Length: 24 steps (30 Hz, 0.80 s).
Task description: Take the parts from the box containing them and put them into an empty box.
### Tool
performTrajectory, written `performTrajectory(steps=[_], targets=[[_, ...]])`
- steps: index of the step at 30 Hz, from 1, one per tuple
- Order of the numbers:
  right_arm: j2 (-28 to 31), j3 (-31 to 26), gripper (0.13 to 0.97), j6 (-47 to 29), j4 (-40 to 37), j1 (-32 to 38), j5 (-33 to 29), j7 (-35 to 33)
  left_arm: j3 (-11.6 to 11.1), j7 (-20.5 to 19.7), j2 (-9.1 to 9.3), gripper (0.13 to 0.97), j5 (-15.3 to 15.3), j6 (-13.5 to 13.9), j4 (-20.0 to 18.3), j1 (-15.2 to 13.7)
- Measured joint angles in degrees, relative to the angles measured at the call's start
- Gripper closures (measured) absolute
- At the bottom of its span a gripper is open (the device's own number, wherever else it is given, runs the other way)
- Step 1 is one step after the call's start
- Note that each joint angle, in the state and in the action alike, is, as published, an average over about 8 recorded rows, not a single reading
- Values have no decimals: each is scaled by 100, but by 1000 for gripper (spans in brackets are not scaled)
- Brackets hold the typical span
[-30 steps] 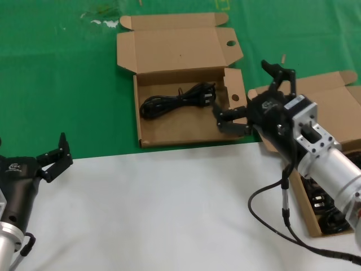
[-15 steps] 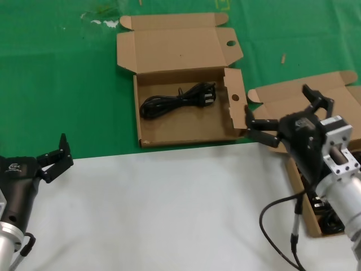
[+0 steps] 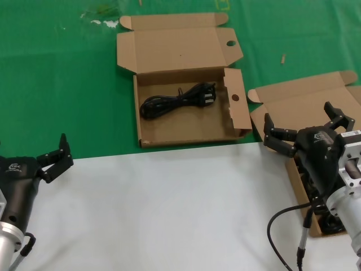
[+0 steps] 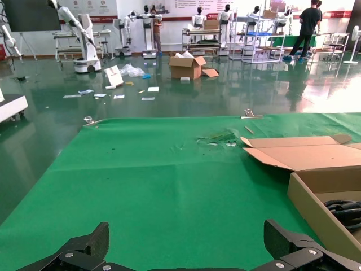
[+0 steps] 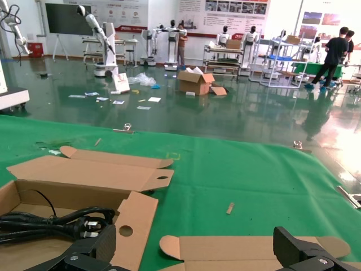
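Observation:
The wide box with round holes [image 3: 148,132] lies open at the middle, with one coiled black cable [image 3: 177,100] inside. The askew hole-less box [image 3: 293,101] lies at the right; more black cables [image 3: 331,224] show in it, mostly hidden by my right arm. My right gripper [image 3: 307,125] is open and empty, hovering over the askew box. In the right wrist view the right gripper [image 5: 197,248] frames that box's lid [image 5: 237,248], with the holed box's flap [image 5: 135,220] and cable [image 5: 56,221] beside it. My left gripper [image 3: 56,159] is parked open at the lower left; the left wrist view shows the gripper [image 4: 189,248] empty.
Green cloth [image 3: 67,84] covers the far half of the table and a white surface [image 3: 169,214] the near half. The holed box's lid [image 3: 175,45] stands open at the far side. A small scrap [image 3: 283,58] lies on the cloth.
My right gripper has moved right and back from the holed box's side flap to over the askew box, staying open and empty. The cable in the holed box and the left arm have not moved.

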Motion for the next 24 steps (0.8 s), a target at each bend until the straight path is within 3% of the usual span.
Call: performTrajectory(steps=[24], targets=[[0, 1, 129, 1, 0, -1, 1, 0, 0, 0, 0, 132, 0, 0, 0, 0]])
